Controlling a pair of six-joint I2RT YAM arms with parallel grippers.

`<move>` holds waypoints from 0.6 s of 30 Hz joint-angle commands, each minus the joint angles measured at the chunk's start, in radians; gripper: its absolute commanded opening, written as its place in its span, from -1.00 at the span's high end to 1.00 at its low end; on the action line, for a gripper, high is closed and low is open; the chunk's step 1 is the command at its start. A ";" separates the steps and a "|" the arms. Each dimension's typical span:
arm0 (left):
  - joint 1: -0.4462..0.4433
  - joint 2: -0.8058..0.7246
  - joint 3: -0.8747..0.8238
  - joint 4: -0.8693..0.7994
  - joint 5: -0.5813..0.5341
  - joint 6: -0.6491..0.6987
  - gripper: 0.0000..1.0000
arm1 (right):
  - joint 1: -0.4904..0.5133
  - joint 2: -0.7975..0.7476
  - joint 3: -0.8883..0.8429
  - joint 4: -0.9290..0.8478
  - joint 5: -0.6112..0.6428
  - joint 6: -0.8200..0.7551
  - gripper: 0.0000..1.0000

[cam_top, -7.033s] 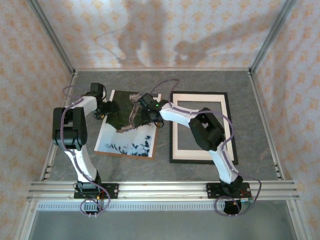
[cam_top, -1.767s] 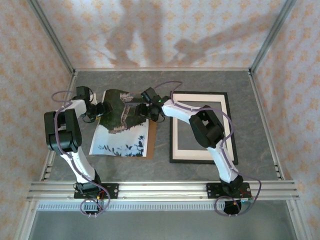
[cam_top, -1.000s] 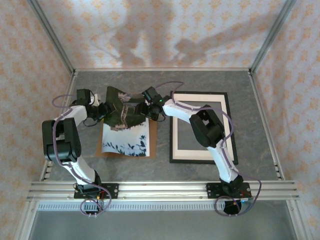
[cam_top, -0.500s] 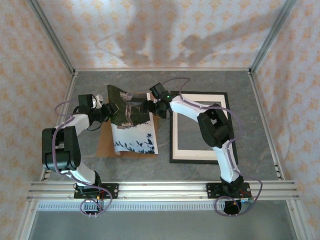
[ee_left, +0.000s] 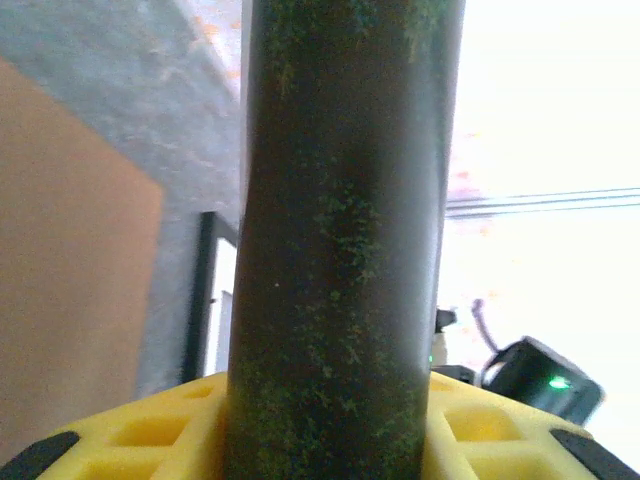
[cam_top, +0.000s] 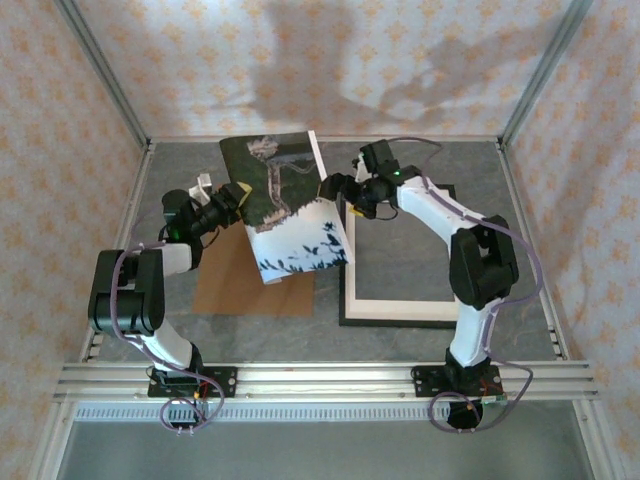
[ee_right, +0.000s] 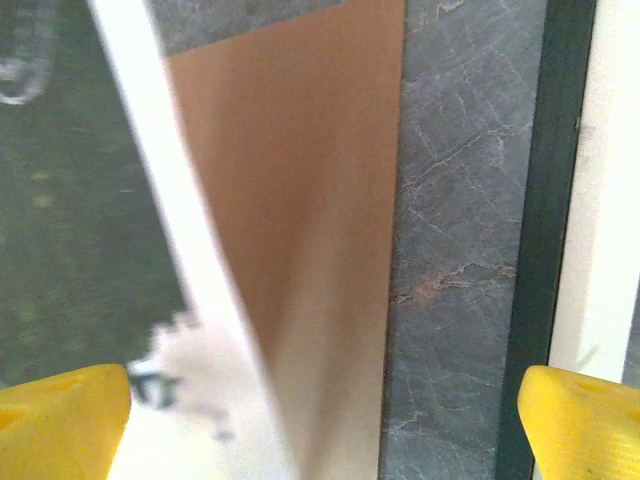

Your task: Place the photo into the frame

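The photo (cam_top: 285,205), a dark green hill over pale sky with a white border, hangs tilted in the air above the table's middle. My left gripper (cam_top: 238,198) is shut on its left edge. In the left wrist view the green print (ee_left: 340,250) runs up between my yellow fingers (ee_left: 140,440). At the print's right edge my right gripper (cam_top: 330,188) stands wide open. The photo's white border (ee_right: 170,230) passes between its yellow fingertips (ee_right: 60,405) without being gripped. The black frame (cam_top: 400,321) with a cream mat lies flat to the right, and its dark bar (ee_right: 545,250) shows in the right wrist view.
A plain brown backing board (cam_top: 240,285) lies flat on the grey table under and left of the raised print, also seen below my right gripper (ee_right: 320,200). Patterned walls and metal rails (cam_top: 120,100) close in the table on three sides.
The photo has been lifted off the brown board and carried back and right toward the frame. My right gripper opened wider while the left closed on the photo's edge.
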 commanded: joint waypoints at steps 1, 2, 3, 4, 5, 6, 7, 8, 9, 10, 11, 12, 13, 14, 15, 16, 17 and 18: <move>-0.011 -0.025 -0.006 0.134 0.037 -0.069 0.19 | -0.002 -0.054 -0.025 0.027 -0.105 -0.013 -0.99; -0.013 -0.041 -0.005 0.088 0.034 -0.037 0.19 | -0.007 -0.058 -0.031 0.048 -0.133 -0.002 -0.99; -0.015 -0.057 -0.002 0.041 0.031 -0.006 0.19 | -0.009 -0.060 -0.033 0.066 -0.156 0.008 -0.99; -0.018 -0.077 0.001 -0.031 0.028 0.036 0.19 | -0.010 -0.062 -0.031 0.080 -0.180 0.017 -0.99; -0.021 -0.100 0.008 -0.103 0.024 0.082 0.19 | -0.011 -0.063 -0.028 0.094 -0.198 0.022 -0.99; -0.024 -0.118 0.014 -0.165 0.018 0.123 0.19 | -0.011 -0.062 -0.028 0.109 -0.216 0.029 -0.99; -0.027 -0.141 0.022 -0.234 0.009 0.171 0.18 | -0.010 -0.061 -0.028 0.133 -0.235 0.046 -1.00; -0.032 -0.161 0.031 -0.296 0.002 0.214 0.17 | -0.011 -0.060 -0.030 0.163 -0.250 0.064 -0.97; -0.036 -0.175 0.037 -0.340 -0.003 0.244 0.16 | -0.011 -0.055 -0.035 0.202 -0.277 0.090 -0.91; -0.038 -0.189 0.046 -0.387 -0.011 0.275 0.16 | -0.011 -0.053 -0.038 0.229 -0.293 0.109 -0.85; -0.038 -0.198 0.052 -0.417 -0.016 0.292 0.15 | -0.011 -0.051 -0.045 0.260 -0.310 0.129 -0.76; -0.040 -0.201 0.052 -0.420 -0.019 0.293 0.14 | -0.010 -0.050 -0.051 0.281 -0.318 0.143 -0.67; -0.041 -0.205 0.052 -0.421 -0.021 0.293 0.14 | -0.010 -0.053 -0.055 0.293 -0.320 0.150 -0.55; -0.043 -0.206 0.053 -0.421 -0.021 0.291 0.14 | -0.011 -0.058 -0.061 0.307 -0.324 0.157 -0.44; -0.044 -0.206 0.056 -0.425 -0.021 0.292 0.14 | -0.011 -0.063 -0.072 0.322 -0.326 0.164 -0.35; -0.047 -0.204 0.060 -0.434 -0.022 0.296 0.13 | -0.011 -0.070 -0.081 0.336 -0.324 0.171 -0.25; -0.049 -0.205 0.063 -0.447 -0.025 0.302 0.13 | -0.014 -0.077 -0.091 0.341 -0.318 0.175 -0.16; -0.051 -0.203 0.065 -0.456 -0.030 0.308 0.12 | -0.017 -0.085 -0.101 0.346 -0.317 0.176 -0.08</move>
